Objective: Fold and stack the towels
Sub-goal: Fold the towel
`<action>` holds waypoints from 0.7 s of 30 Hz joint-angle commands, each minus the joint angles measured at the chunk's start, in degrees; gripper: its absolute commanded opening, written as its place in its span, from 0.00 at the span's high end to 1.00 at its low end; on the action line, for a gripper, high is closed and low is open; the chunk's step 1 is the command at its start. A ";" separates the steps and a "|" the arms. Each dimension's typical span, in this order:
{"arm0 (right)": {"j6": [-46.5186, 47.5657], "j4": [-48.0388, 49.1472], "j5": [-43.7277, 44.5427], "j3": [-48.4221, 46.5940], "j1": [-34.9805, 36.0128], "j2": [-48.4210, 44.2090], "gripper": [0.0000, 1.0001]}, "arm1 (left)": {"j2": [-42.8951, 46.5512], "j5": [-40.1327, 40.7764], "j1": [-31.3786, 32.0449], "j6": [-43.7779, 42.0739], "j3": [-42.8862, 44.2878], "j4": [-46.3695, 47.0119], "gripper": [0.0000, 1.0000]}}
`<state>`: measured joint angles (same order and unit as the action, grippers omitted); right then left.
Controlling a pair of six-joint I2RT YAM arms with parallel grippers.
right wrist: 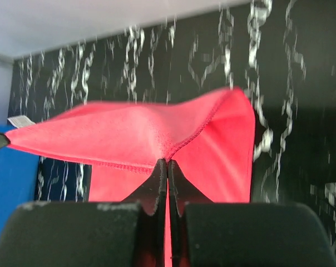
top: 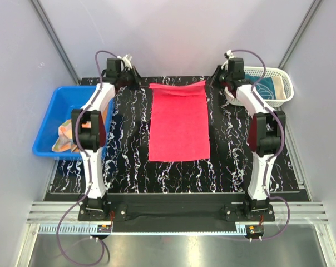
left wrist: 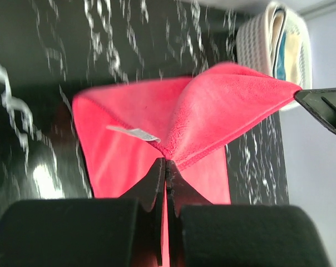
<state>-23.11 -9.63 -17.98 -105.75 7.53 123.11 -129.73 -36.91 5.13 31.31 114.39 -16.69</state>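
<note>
A: On the black mat [top: 123,144]: red towel [top: 179,122] flat at the middle, long side pointing away from the arm bases, far edge lifted. Looks like the first fold, far edge over to near edge.
B: Agreed. Left gripper [left wrist: 165,162] clamped tight on one far corner, right gripper [right wrist: 167,162] clamped tight on the other. No gap between fingers in either wrist view.
A: Advice: raise both corners together, same height. Keep the span taut, no sag in the middle. Carry toward the near edge, land edge on edge, then release.
B: Risks: uneven pull, skewed fold. Thin pinch on each corner, possible slip.
A: Elsewhere: blue bin [top: 48,119] at left with orange towel [top: 65,136] bunched inside. White basket [top: 287,95] at right with teal towel [top: 266,88] inside. Both well apart from the red one.
B: Look of the red one: plain pink-red, no print, soft short nap, stitched hem. Tented between the two pinches. Small white label [left wrist: 133,132] near the left-held corner.
</note>
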 commanded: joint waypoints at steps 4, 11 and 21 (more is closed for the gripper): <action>0.71 -11.46 -3.38 10.63 0.12 -12.53 1.00 | 12.04 -2.99 -0.29 -4.50 -11.52 -12.13 1.00; -0.88 -12.78 -3.65 26.90 1.35 -23.86 1.00 | 21.08 -1.87 2.08 -5.91 -25.26 -16.53 1.00; -0.18 -14.63 -2.77 43.16 3.11 -34.68 1.00 | 30.94 4.12 7.00 -4.95 -44.14 -15.13 1.00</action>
<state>-23.77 -24.34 -21.54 -65.49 9.76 92.99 -103.18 -35.40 10.85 26.13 74.13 -33.63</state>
